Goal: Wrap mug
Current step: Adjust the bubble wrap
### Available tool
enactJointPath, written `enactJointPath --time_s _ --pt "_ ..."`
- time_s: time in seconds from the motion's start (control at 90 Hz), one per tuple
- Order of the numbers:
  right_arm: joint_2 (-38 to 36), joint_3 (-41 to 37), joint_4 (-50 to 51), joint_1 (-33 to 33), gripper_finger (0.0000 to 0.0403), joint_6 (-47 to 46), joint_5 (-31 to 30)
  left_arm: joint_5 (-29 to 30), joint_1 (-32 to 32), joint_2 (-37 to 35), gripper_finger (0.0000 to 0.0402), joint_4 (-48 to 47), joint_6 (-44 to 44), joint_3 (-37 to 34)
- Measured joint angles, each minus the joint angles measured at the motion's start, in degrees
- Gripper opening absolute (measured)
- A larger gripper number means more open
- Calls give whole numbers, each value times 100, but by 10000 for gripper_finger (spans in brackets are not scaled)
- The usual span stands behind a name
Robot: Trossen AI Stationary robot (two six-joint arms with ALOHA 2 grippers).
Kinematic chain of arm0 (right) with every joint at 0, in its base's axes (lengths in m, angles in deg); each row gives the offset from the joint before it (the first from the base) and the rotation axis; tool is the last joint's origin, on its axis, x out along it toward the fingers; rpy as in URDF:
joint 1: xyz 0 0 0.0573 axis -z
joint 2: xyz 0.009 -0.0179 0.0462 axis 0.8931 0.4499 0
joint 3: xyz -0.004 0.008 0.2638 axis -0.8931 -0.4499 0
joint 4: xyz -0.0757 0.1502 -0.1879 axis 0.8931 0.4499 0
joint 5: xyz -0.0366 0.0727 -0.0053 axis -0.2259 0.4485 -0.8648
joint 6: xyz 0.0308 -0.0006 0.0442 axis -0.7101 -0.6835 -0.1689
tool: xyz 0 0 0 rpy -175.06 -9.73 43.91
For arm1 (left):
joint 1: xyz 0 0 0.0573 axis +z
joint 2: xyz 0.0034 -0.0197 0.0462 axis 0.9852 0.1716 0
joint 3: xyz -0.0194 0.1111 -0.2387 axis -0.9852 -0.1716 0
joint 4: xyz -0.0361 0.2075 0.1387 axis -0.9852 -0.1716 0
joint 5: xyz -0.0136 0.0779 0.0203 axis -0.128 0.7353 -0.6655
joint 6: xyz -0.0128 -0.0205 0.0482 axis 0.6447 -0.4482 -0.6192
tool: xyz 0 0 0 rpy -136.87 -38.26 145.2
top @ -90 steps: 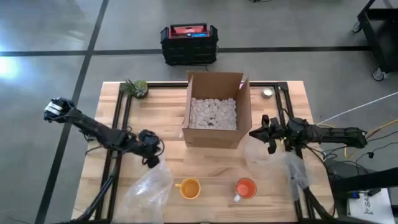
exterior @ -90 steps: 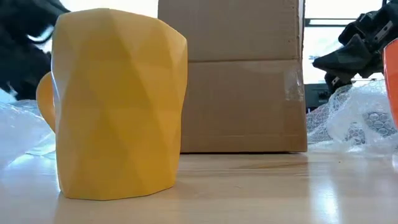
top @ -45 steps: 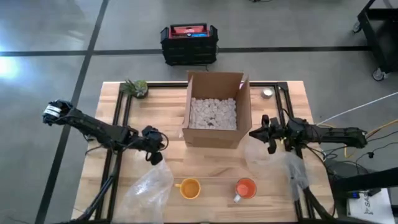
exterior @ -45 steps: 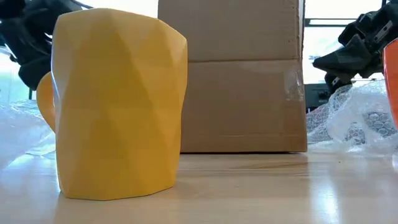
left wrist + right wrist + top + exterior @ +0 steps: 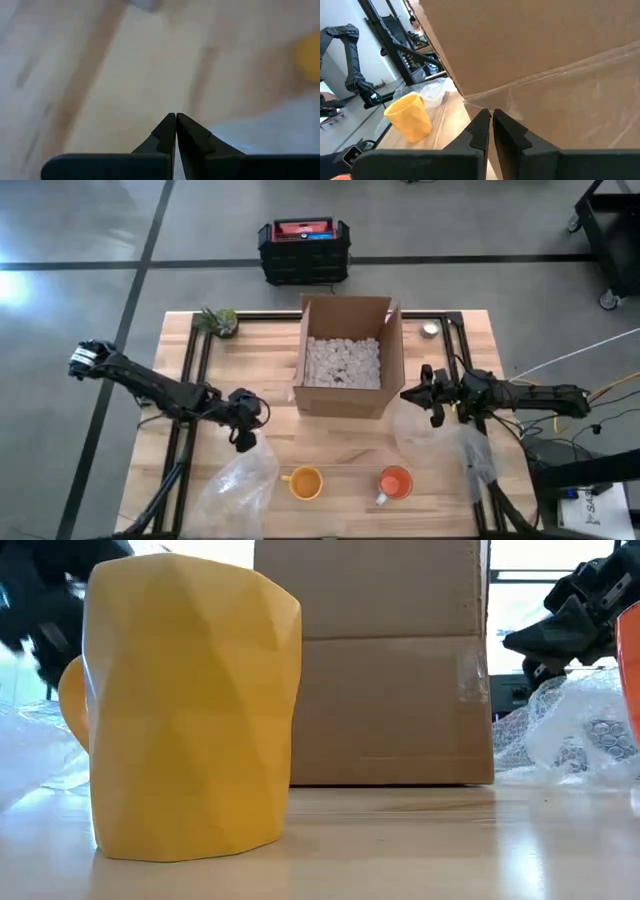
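A yellow faceted mug [image 5: 303, 482] stands upright on the wooden table near its front edge, large in the low view [image 5: 190, 710]. An orange mug [image 5: 395, 482] stands to its right. One clear bubble-wrap sheet [image 5: 240, 480] lies flat left of the yellow mug. A second sheet [image 5: 420, 425] lies crumpled by the cardboard box [image 5: 345, 365]. My left gripper [image 5: 243, 440] is shut over the table at the far end of the left sheet, nothing between its fingers [image 5: 176, 116]. My right gripper [image 5: 408, 394] is shut beside the box's near right corner, above the right sheet [image 5: 570, 730].
The open box holds white packing peanuts [image 5: 342, 362] and stands mid-table. A small potted plant [image 5: 218, 320] sits at the far left corner and a small round object [image 5: 430, 330] at the far right. A black and red crate [image 5: 304, 248] is on the floor beyond.
My left gripper has swung a little toward the table's right and far edge and then back, staying shut above the far end of the left bubble-wrap sheet. The mugs and sheets have kept their places.
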Motion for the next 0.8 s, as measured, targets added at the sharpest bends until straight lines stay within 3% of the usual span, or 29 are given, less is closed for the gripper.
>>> enactJointPath --time_s 0.078,0.167,0.378,0.511,0.611,0.8 --pt "0 1 0 0 9 0 0 -49 -148 -170 0 -740 112 350" --pt "0 2 0 0 9 0 0 -349 -475 -405 0 -993 839 368" --pt "0 2 2 0 9 0 0 -237 -1338 -508 0 -279 2139 -702" --pt "0 0 4 0 9 2 0 540 -1299 -355 0 996 2225 -1386" --pt "0 1 2 0 9 0 0 1224 -1133 -283 0 1398 2115 -1596" --pt "0 0 2 0 9 0 0 1495 -452 -235 0 1580 1414 -1692"
